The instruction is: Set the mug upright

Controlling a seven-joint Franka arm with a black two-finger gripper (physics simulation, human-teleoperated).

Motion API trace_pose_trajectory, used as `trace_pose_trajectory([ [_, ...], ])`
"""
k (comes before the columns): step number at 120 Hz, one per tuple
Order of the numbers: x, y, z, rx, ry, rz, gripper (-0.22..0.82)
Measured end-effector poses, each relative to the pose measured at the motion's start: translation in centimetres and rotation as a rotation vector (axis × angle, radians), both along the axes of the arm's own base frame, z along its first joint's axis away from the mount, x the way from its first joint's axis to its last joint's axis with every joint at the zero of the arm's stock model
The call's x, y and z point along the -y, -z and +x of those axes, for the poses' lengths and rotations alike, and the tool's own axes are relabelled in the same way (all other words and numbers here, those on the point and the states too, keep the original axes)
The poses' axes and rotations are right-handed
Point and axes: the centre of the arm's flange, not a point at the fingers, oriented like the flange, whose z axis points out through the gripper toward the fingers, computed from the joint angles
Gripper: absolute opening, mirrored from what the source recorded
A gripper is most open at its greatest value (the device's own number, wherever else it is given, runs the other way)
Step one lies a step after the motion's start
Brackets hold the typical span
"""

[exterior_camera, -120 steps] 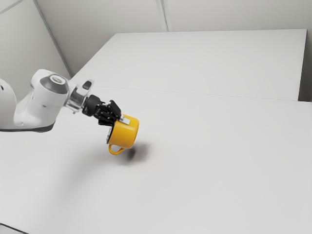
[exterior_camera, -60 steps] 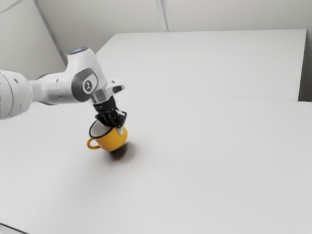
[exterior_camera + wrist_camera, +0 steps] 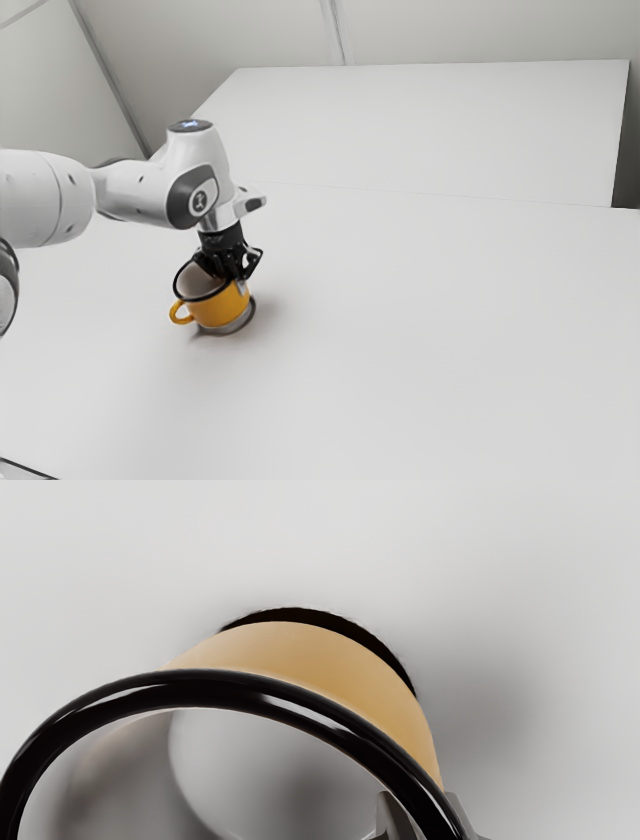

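The mug (image 3: pixel 218 308) is low over the table (image 3: pixel 420 320), mouth up, tipped slightly toward the exterior view's left; I cannot tell if its base sits flat. The gripper (image 3: pixel 241 285) is clamped on the mug's wall, 1 of its 2 fingers (image 3: pixel 392 817) inside the black rim (image 3: pixel 200 687), 1 outside. The handle (image 3: pixel 180 313) points to the exterior view's left of the mug.

Lt-gray walls (image 3: pixel 480 32) w/ vert. seam (image 3: pixel 337 32) behind big wht. table (image 3: pixel 450 350).
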Motion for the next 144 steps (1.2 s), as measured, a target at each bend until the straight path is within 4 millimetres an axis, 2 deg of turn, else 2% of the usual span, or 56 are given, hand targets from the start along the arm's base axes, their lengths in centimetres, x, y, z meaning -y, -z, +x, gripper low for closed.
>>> trace_pose_trajectory([
  [23,0.1,1.2,0.0,-0.018,-0.071,0.0,-0.16],
  [40,0.3,1.3,0.3,-0.017,-0.119,-0.031,0.16],
  [49,0.4,0.5,0.8,-0.001,-0.133,-0.04,0.29],
  [61,0.5,-0.6,1.2,0.019,-0.147,-0.052,0.41],
  [75,0.7,-2.1,1.5,0.037,-0.163,-0.077,0.49],
  [90,0.7,-7.1,2.4,0.096,-0.136,-0.106,0.54],
  [104,-0.5,-11.4,2.1,0.135,-0.089,-0.121,0.57],
  [126,-1.5,-19.6,2.8,0.202,0.018,-0.08,0.59],
  [144,-1.7,-24.3,2.8,0.21,0.094,-0.045,0.6],
])
